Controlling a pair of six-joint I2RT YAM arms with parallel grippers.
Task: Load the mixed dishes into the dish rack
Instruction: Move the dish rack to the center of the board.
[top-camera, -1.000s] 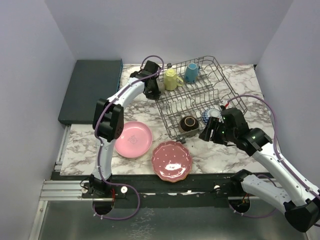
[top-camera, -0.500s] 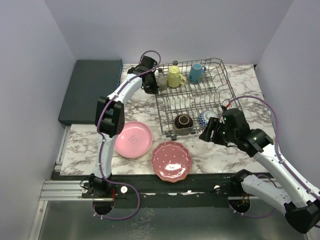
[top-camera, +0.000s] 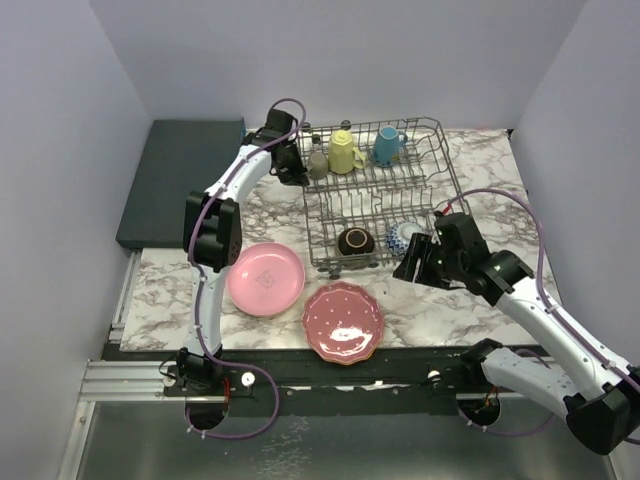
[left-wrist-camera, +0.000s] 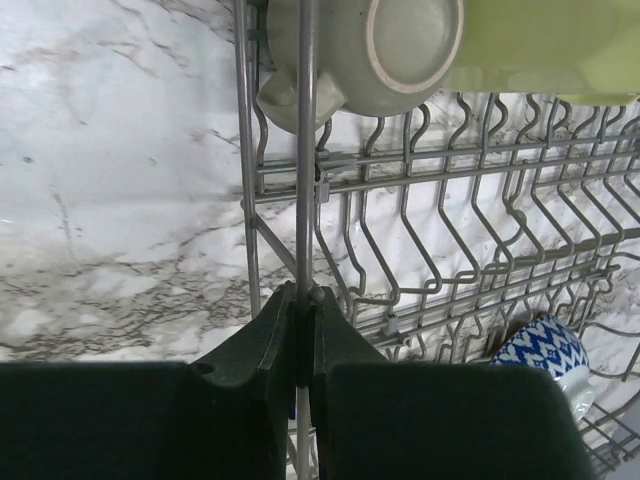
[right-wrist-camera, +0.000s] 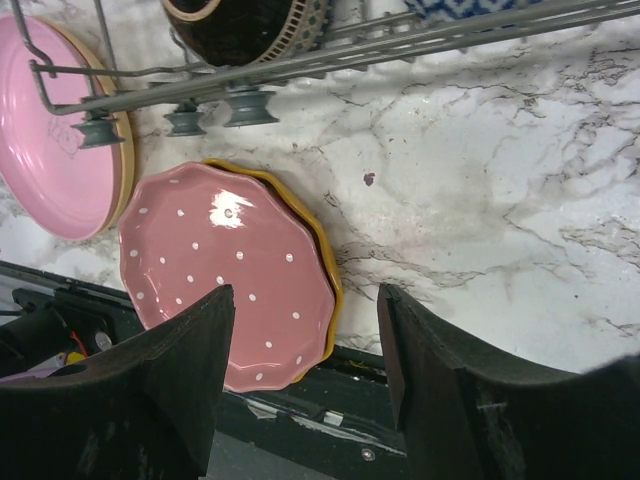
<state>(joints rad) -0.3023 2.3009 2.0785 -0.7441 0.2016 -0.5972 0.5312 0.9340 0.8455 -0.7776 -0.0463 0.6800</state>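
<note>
The grey wire dish rack (top-camera: 375, 195) stands square on the marble table. My left gripper (top-camera: 290, 165) is shut on the thin rim wire at its far left corner; in the left wrist view the left gripper (left-wrist-camera: 303, 300) pinches that rack (left-wrist-camera: 420, 170) wire. Inside are a grey-green mug (top-camera: 317, 160), a yellow mug (top-camera: 345, 153), a blue mug (top-camera: 387, 146), a brown bowl (top-camera: 355, 241) and a blue-white bowl (top-camera: 405, 236). A pink plate (top-camera: 265, 278) and a dotted plate (top-camera: 343, 321) lie in front. My right gripper (top-camera: 415, 262) hangs open and empty by the near right corner, above bare marble to the right of the dotted plate.
A dark teal slab (top-camera: 180, 180) lies at the back left, beside the rack. The table's near edge and a black rail (right-wrist-camera: 380, 440) run just below the dotted plate. Purple walls close in on three sides.
My left gripper has pulled the rack's far corner leftward and back, swinging the rack from skewed to square with the table. The right gripper has shifted slightly left, staying open.
</note>
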